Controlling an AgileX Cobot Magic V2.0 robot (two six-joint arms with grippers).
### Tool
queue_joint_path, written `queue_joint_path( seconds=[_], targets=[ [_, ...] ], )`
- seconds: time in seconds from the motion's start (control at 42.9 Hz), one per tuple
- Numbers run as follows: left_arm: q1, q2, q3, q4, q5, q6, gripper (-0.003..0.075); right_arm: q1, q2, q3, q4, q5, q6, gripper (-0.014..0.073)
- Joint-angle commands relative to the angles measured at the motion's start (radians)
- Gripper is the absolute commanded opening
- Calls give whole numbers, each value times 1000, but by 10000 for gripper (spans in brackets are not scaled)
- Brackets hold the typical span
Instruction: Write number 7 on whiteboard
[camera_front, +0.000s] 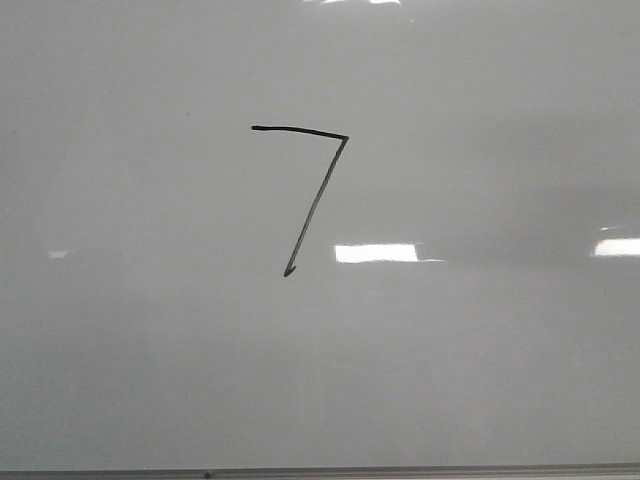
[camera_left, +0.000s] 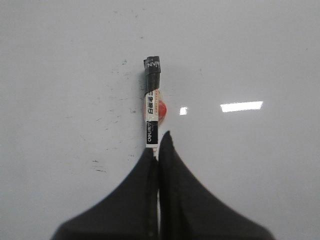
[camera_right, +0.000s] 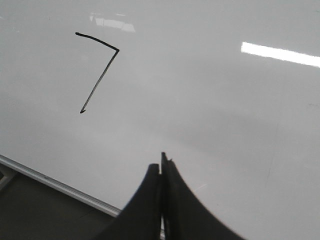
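Nearest to me, my left claw (camera_left: 159, 142) is shut on nothing, with a marker (camera_left: 152, 102) beyond its two dark fingers (camera_left: 125, 200), and only the left wrist view is showing this. The marker is resting against the whiteboard past the fingertips, carrying a white label and a black band, with a round red piece behind it; its far end is wrapped in black. Faint specks are dotting the board around it there.

My right claw (camera_right: 161, 162) is pressing its fingers together on nothing, hanging over the board just past the metal edge strip (camera_right: 55, 184), which the right wrist view is showing as a slanted line with dark ground beyond it.

Farther off, the number 7 (camera_front: 312, 190) is sitting near the middle of the board in the front view, finished: a short bar joining a longer slanted downstroke. That view is catching neither claw. The right wrist view is showing the 7 too, well apart from my right claw.
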Motion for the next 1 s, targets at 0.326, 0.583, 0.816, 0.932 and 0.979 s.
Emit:
queue_joint_path(
  seconds=[0.326,0.583,0.816,0.932,0.979],
  targets=[
    [0,-16,4,0,-91,-7,-20,-6,3,-26,22,-63,-4,-68],
    [0,-16,4,0,-91,-7,-20,-6,3,-26,22,-63,-4,-68],
    [0,-16,4,0,-91,-7,-20,-6,3,-21,22,-68,-4,-68],
    [0,-16,4,0,-91,-7,-20,-13,-38,18,-10,-127,-1,-68],
    [0,-16,4,0,-91,-7,-20,-14,-59,40,-31,-161,9,-68]
  ],
)
